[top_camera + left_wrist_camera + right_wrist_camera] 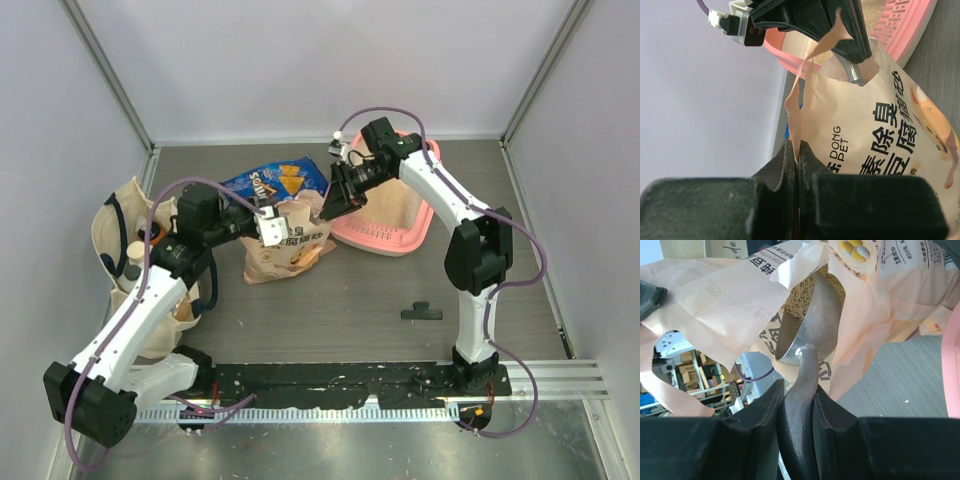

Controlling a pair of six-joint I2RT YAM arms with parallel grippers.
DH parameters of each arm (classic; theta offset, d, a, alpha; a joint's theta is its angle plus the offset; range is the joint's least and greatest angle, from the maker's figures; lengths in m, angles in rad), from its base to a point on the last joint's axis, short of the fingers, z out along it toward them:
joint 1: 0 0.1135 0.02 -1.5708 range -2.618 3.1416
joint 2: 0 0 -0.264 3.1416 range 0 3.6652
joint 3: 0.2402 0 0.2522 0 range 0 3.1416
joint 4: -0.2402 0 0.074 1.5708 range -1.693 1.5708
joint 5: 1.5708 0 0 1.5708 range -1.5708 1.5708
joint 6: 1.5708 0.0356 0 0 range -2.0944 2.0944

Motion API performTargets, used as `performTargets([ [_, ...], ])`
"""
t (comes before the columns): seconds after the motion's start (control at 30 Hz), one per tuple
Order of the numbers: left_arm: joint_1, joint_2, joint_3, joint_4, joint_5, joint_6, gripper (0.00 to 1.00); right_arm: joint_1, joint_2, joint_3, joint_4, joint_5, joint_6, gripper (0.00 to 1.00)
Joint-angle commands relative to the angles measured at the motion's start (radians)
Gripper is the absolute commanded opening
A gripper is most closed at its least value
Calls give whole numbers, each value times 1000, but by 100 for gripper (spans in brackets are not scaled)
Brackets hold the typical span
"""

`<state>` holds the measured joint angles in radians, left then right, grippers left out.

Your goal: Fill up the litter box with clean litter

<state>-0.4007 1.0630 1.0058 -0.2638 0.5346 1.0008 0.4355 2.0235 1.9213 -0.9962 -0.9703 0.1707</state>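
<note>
The pink litter box (418,228) sits at the back right of the table, with beige litter (395,205) inside; its rim also shows in the left wrist view (900,27). The pinkish-beige litter bag (285,250) stands left of it, its top torn open. My left gripper (798,147) is shut on the bag's torn upper edge (795,110). My right gripper (799,390) is shut on the handle of a metal scoop (807,315), whose bowl reaches into the bag's mouth among brownish granules (802,290). The right gripper (335,205) hangs over the bag's top.
A blue Doritos bag (275,182) lies behind the litter bag. A cream tote bag (125,235) sits at the left under my left arm. A small black clip (421,313) lies on the table in front of the litter box.
</note>
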Motion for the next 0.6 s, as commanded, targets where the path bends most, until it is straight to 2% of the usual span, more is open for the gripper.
performTargets([
  [0.0,-4,-89,-44,293,47,133,0,-38,-55,-25,36,-149,64,1],
  [0.07,-7,-109,-65,316,33,159,0,-72,-42,-65,66,-212,126,1],
  [0.23,-9,-138,-88,322,5,171,0,-116,-6,-61,90,-246,165,1],
  [0.33,-10,-144,-91,321,-4,194,0,-135,-11,-88,152,-291,251,2],
  [0.5,-10,-138,-93,327,-25,202,0,-136,-40,-70,69,-286,95,1],
  [0.57,-10,-135,-93,342,-35,196,0,-136,-58,-71,35,-265,-25,2],
])
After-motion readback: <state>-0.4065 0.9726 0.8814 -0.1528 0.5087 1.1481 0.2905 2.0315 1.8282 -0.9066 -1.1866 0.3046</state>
